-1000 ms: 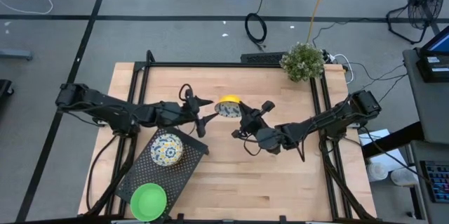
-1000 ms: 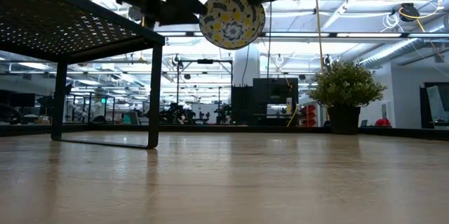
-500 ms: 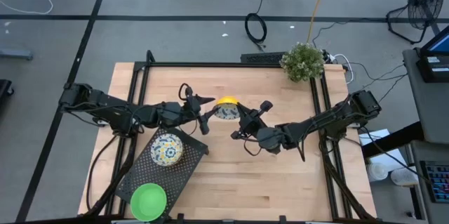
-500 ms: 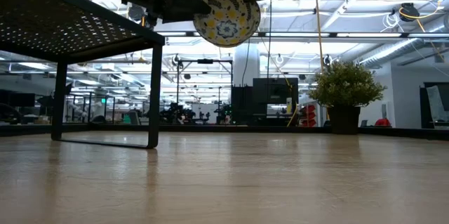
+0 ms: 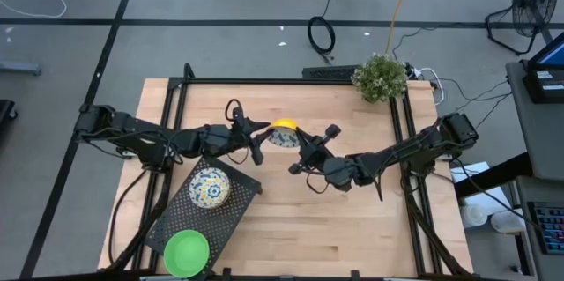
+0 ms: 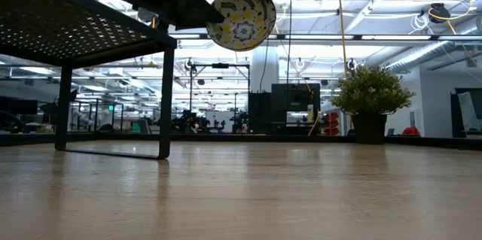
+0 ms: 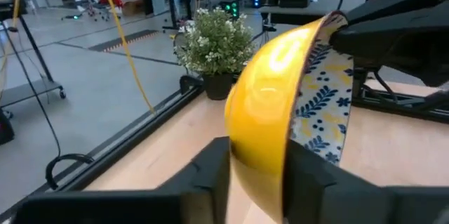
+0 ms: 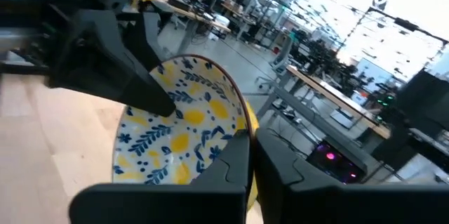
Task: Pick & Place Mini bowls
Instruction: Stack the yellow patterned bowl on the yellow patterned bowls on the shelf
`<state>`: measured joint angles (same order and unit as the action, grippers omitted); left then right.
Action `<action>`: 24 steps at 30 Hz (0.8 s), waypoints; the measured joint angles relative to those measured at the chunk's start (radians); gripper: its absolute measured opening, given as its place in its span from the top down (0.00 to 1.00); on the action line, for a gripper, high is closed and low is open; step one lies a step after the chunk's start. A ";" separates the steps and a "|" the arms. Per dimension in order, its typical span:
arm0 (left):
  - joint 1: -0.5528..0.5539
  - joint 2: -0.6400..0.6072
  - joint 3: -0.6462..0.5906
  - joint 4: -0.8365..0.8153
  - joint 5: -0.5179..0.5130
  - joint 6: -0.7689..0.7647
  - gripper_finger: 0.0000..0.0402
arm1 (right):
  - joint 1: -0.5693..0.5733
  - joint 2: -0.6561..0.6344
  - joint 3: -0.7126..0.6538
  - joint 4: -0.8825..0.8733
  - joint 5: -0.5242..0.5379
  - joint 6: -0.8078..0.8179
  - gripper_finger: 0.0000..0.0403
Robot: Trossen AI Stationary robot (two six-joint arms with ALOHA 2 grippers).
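Observation:
One mini bowl (image 5: pixel 283 130), yellow outside and white with blue-and-yellow flowers inside, hangs on edge in mid air over the table's far middle, between both grippers. My left gripper (image 5: pixel 260 143) comes at it from the left, my right gripper (image 5: pixel 304 145) from the right, and only the right is shut on it. The low view shows the bowl (image 6: pixel 241 18) high above the table. A second floral bowl (image 5: pixel 210 187) sits on the black mesh tray (image 5: pixel 240 200). A green bowl (image 5: pixel 187 252) sits at the tray's near end. My left gripper straddles the bowl's wall at the rim: one finger (image 7: pixel 210 175) is on the yellow outside, the other (image 7: pixel 312 178) on the floral inside. It comes level from the table's left. The bowl stands on edge, clear of the table. My right gripper pinches the bowl's rim (image 8: pixel 237 115) between its two shut fingers, on the side away from the left gripper. It comes level from the table's right. The bowl's floral inside (image 8: pixel 175 140) faces its camera, and the bowl is lifted clear.
The mesh tray stands raised on legs (image 6: pixel 166 97) at the table's near left. A potted plant (image 5: pixel 381 77) stands at the far right corner. Black frame rails (image 5: pixel 398 131) run along the table's sides. Bare wood (image 5: pixel 335 228) lies at the near right.
My left gripper has moved a little toward the bowl and its fingers are still closing on the bowl's wall. The bowl, still held by my right gripper, has shifted slightly toward the left and stays in the air on edge.

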<state>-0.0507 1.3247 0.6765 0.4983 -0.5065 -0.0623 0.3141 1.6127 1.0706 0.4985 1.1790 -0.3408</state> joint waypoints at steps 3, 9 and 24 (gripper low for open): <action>0.003 0.001 0.000 -0.004 0.005 -0.001 0.90 | 0.001 0.000 0.001 0.008 -0.058 0.016 1.00; -0.002 -0.007 0.009 -0.052 -0.010 0.059 0.97 | 0.008 -0.002 0.002 -0.007 -0.115 0.019 1.00; -0.149 -0.163 0.425 -0.942 -0.068 0.012 0.97 | 0.048 -0.001 0.000 -0.002 -0.100 0.014 0.92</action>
<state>-0.1998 1.1619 1.1017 -0.4433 -0.5744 -0.0504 0.3618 1.6118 1.0702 0.4964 1.0788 -0.3271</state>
